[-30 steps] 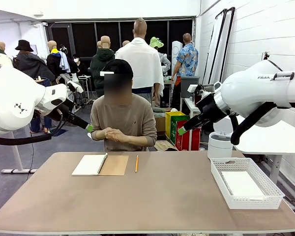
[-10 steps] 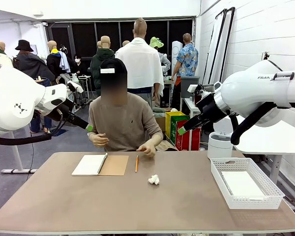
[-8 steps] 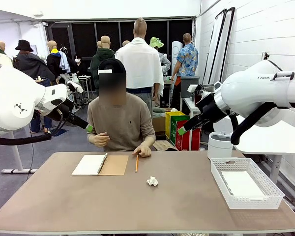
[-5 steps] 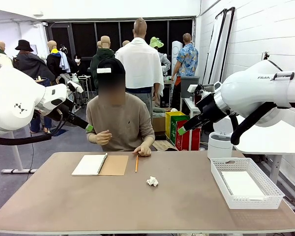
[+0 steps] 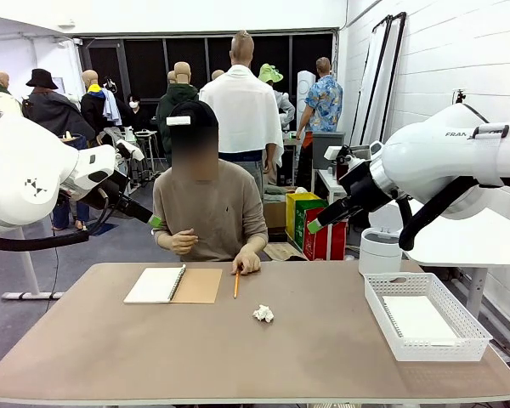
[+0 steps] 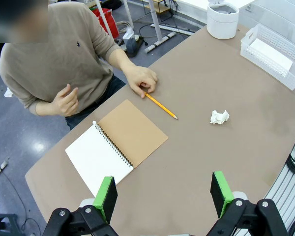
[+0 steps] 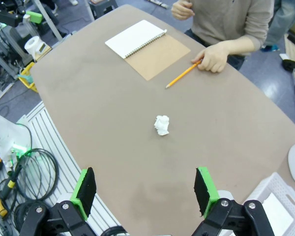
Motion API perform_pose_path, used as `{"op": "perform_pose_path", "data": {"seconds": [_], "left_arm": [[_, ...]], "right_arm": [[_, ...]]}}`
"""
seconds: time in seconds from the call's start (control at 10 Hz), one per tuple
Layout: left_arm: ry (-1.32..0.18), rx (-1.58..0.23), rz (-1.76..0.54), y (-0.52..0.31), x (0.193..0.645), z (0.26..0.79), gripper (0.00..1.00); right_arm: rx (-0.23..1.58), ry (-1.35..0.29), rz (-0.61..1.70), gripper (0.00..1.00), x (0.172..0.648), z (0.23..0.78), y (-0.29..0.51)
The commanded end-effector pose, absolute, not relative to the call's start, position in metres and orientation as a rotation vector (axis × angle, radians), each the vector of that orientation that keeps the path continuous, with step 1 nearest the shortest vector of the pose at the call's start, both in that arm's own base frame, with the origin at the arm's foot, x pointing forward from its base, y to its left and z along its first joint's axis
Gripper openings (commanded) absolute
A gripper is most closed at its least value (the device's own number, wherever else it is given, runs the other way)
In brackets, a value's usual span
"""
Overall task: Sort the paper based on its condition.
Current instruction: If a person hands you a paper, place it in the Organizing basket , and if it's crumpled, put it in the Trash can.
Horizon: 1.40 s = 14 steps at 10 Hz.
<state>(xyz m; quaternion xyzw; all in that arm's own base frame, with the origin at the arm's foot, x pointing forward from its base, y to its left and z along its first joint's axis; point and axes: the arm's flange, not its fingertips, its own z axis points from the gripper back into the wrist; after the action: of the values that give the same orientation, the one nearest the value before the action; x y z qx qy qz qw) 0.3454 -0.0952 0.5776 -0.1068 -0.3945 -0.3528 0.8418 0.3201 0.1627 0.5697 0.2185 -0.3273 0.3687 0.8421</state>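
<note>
At the left of the tabletop (image 5: pixel 153 348) the robot's left hand (image 6: pixel 163 189) hangs high, its fingers wide apart and empty, just where it was three seconds ago. Below it the open notebook (image 5: pixel 172 285) has not moved. Next to it lies the pencil (image 5: pixel 235 283), and the person (image 5: pixel 208 212) now rests their fingers (image 5: pixel 246 265) on its far end. Three seconds ago both of the person's hands were pressed together at the chest.

The change is at mid-tabletop, where a crumpled paper ball (image 5: pixel 263 314) now lies alone, well apart from everything. That spot was bare then.

To the right, the robot's right hand (image 7: pixel 145 189) is also raised, spread and empty, and has not moved. Beyond it stands a white tub (image 5: pixel 379 251). The basket (image 5: pixel 472 342) holds a flat sheet (image 5: pixel 418 319).

So there is now something to sort. The ball probably belongs apart from the flat sheet, perhaps in the tub, and the right hand looks nearer to both.
</note>
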Motion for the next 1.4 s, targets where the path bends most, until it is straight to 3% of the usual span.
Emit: {"op": "perform_pose_path", "data": {"seconds": [0.0,0.5,0.8,1.3], "left_arm": [[-0.830,-0.235,-0.755,-0.094,0.345,0.577,1.00],[-0.830,-0.235,-0.755,-0.094,0.345,0.577,1.00],[-0.830,-0.235,-0.755,-0.094,0.345,0.577,1.00],[-0.830,-0.235,-0.755,-0.094,0.345,0.577,1.00]], "right_arm": [[0.404,-0.649,0.839,1.00,0.335,0.572,0.176],[0.236,-0.510,1.026,1.00,0.375,0.548,0.231],[0.221,-0.450,1.074,1.00,0.383,0.516,0.252],[0.238,-0.446,1.052,1.00,0.378,0.508,0.256]]}}
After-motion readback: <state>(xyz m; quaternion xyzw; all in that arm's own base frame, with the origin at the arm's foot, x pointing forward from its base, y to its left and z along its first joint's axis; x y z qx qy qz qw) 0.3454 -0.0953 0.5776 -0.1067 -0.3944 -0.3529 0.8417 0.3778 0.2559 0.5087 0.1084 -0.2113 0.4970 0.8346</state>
